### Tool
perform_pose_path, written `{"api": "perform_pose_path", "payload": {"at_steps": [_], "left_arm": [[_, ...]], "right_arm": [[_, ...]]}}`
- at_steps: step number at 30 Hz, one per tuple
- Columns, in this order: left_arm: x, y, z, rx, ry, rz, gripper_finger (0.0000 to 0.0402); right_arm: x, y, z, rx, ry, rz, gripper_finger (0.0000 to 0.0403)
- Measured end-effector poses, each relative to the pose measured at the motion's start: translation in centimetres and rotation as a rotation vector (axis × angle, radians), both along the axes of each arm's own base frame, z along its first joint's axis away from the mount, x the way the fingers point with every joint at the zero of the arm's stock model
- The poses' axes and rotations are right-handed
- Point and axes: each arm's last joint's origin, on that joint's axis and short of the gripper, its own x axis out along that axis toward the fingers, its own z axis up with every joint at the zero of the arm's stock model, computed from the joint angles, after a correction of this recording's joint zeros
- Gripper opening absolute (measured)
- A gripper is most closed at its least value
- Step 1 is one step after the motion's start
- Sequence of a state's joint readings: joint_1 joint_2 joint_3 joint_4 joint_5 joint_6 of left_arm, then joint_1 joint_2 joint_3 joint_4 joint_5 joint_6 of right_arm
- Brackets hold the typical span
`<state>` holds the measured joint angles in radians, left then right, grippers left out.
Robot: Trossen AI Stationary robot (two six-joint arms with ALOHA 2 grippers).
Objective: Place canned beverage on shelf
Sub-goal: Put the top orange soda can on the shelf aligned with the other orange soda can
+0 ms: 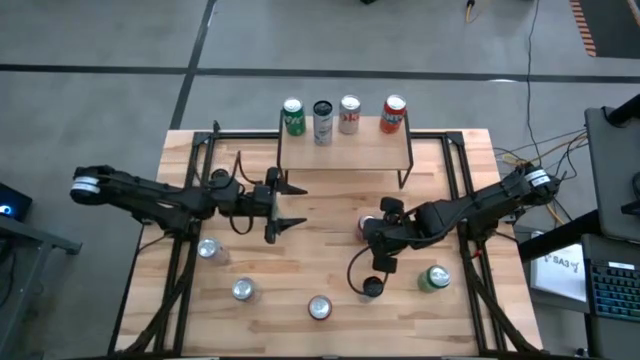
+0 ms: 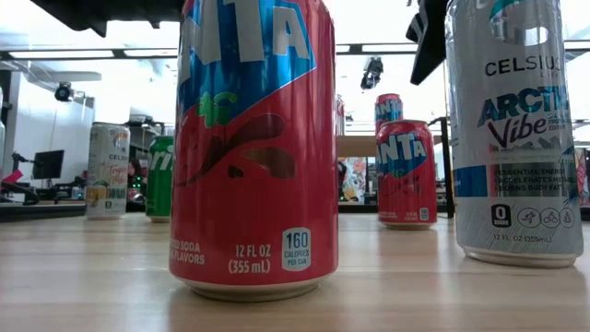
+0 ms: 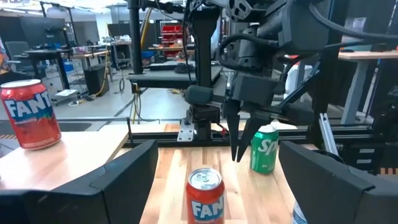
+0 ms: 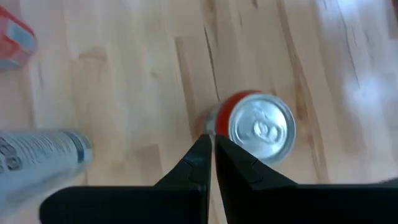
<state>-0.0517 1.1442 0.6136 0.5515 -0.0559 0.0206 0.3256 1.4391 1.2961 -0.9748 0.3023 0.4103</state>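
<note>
Your right gripper hangs over the red can w/ fingers together, left gripper spread wide: descend like that and you'll tip it.

A robotics lab or workshop. Two dark robot arms are mounted on a wooden surface that stands on a grey concrete floor marked with dark lines. Loose cables trail off one side, and a keyboard sits on a neighbouring desk. Beyond the surface are black metal frames, further workbenches, a monitor and bright ceiling lights.
</note>
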Motion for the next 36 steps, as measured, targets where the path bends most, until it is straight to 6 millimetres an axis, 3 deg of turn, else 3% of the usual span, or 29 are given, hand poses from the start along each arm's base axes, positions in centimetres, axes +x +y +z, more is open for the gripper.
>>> {"api": "perform_pose_path", "payload": {"at_steps": [17,36], "left_arm": [[0.6,0.1,0.1,0.015,0.052,0.040,0.0321],[1.0,0.1,-0.3,0.009,0.075,0.040,0.0321]], "right_arm": [[-3.5,-0.7,-0.2,0.050,0.311,-0.114,0.0012],[-2.3,-0.6,0.7,0.005,0.113,-0.059,0.0012]]}}
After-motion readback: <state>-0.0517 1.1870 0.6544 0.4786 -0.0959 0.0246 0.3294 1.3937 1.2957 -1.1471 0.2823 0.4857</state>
